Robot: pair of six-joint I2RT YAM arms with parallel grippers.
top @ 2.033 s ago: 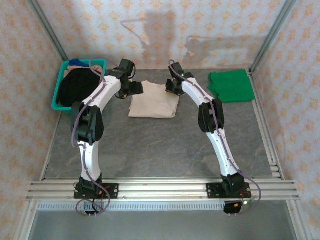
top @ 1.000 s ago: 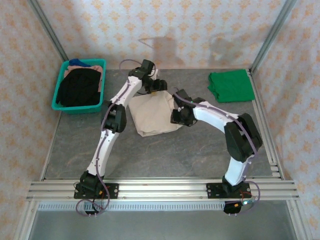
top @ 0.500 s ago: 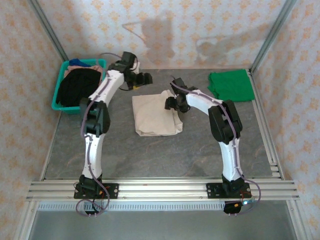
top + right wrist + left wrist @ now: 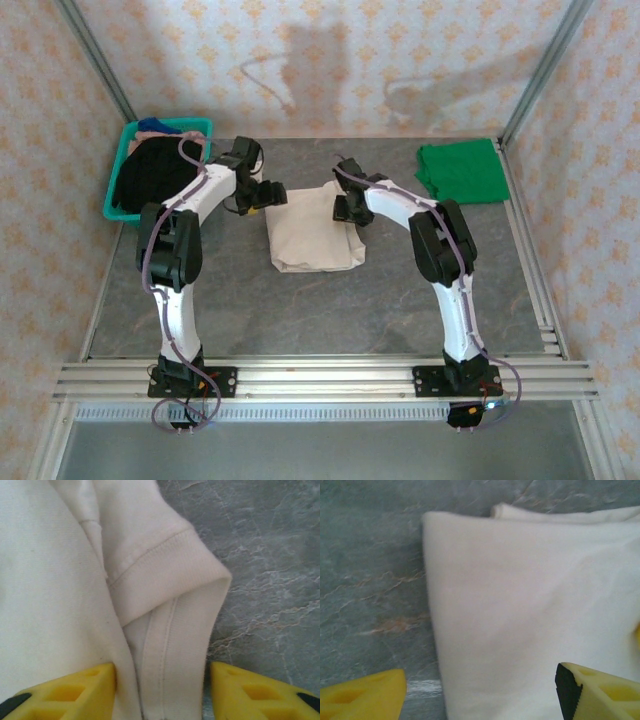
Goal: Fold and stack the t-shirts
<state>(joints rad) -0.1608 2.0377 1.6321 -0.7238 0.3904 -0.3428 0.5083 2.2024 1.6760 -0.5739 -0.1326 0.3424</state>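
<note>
2 t-shirts on table [image 4: 300, 320]. Cream t-shirt [image 4: 312, 235]: folded, mid-table toward far edge. Green t-shirt [image 4: 462, 170]: folded, far right corner, well apart from both arms. 1 teal basket [image 4: 117, 195] at far left corner w/ dark clothes [image 4: 158, 172] heaped inside, maybe 2–3 pcs, hard to count. Left gripper [image 4: 268, 196]: jaws wide, astride cream t-shirt's left edge near its far corner, holding nothing. Right gripper [image 4: 346, 210]: jaws apart either side of a hemmed fold at its right edge, cloth slack, not pinched.
</note>
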